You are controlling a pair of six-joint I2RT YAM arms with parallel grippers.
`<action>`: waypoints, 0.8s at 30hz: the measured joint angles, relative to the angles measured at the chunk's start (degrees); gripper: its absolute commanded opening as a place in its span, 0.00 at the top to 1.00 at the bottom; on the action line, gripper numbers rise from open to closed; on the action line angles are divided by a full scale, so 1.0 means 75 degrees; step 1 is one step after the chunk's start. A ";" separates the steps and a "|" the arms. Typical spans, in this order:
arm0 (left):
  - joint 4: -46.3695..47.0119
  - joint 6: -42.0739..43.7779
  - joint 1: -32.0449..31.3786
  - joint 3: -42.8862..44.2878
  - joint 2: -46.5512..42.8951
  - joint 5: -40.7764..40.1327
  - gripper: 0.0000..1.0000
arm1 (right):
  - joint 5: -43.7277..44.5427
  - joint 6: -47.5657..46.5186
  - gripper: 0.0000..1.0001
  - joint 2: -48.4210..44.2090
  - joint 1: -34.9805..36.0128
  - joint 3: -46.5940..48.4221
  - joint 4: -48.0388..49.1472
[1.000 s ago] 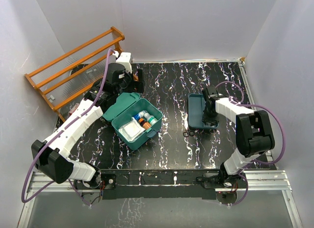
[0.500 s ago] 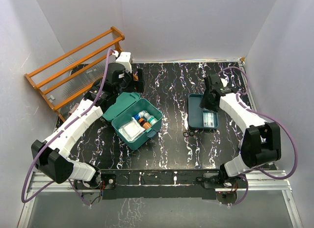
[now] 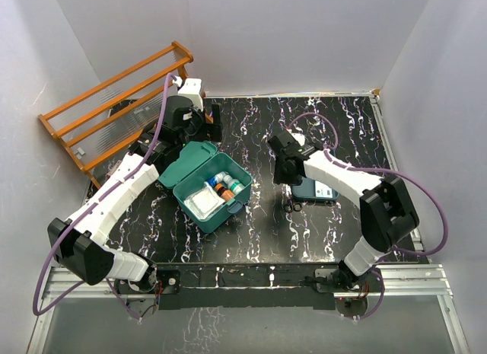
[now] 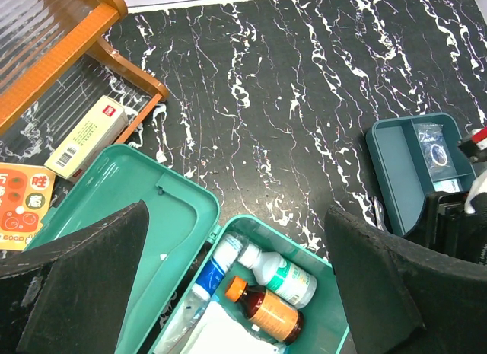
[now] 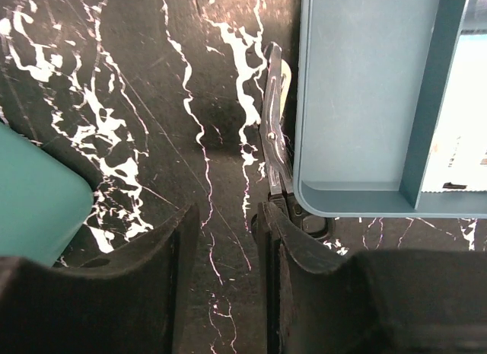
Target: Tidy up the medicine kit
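Note:
The medicine kit (image 3: 221, 194) is a teal box lying open left of centre, lid (image 4: 129, 209) flat. Inside lie a white bottle (image 4: 280, 275), a brown bottle with an orange cap (image 4: 266, 314), a blue-labelled bottle (image 4: 214, 269) and a white pad (image 3: 202, 204). My left gripper (image 3: 211, 129) hovers above the kit's far side, jaws wide open and empty (image 4: 236, 211). My right gripper (image 3: 285, 175) is low over the table between kit and tray, slightly open and empty (image 5: 224, 232). Its right finger (image 5: 274, 247) is next to the handles of the scissors (image 5: 272, 137).
A flat teal divided tray (image 5: 358, 103) lies right of centre, partly under my right arm (image 3: 323, 190). The scissors (image 3: 293, 206) lie along its left edge. An orange wooden rack (image 3: 114, 95) stands at the far left, with a medicine carton (image 4: 87, 137) and an orange packet (image 4: 19, 205) by it.
My right gripper has left the tray and swung left, up over the table beside the scissors. My left arm and the kit have not moved.

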 measured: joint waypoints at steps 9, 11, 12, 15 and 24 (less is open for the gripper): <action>0.0000 0.0000 -0.0003 0.0000 -0.0003 -0.0009 0.01 | 0.0067 0.0166 0.75 0.0647 0.0047 -0.0184 0.0114; 0.0000 0.0000 0.0000 0.0000 -0.0003 -0.0009 0.01 | 0.0154 0.0192 0.72 0.0831 0.0047 -0.0189 0.0114; 0.0000 0.0000 0.0000 0.0000 -0.0003 -0.0009 0.01 | 0.0192 0.0201 0.71 0.0877 0.0047 -0.0192 0.0117; 0.0000 -0.0003 0.0000 0.0000 -0.0003 -0.0009 0.01 | 0.0300 0.0210 0.70 0.0956 0.0047 -0.0286 0.0166; 0.0003 0.0000 0.0000 0.0000 0.0000 -0.0009 0.01 | 0.0548 0.0184 0.54 0.1014 0.0047 -0.0545 0.0178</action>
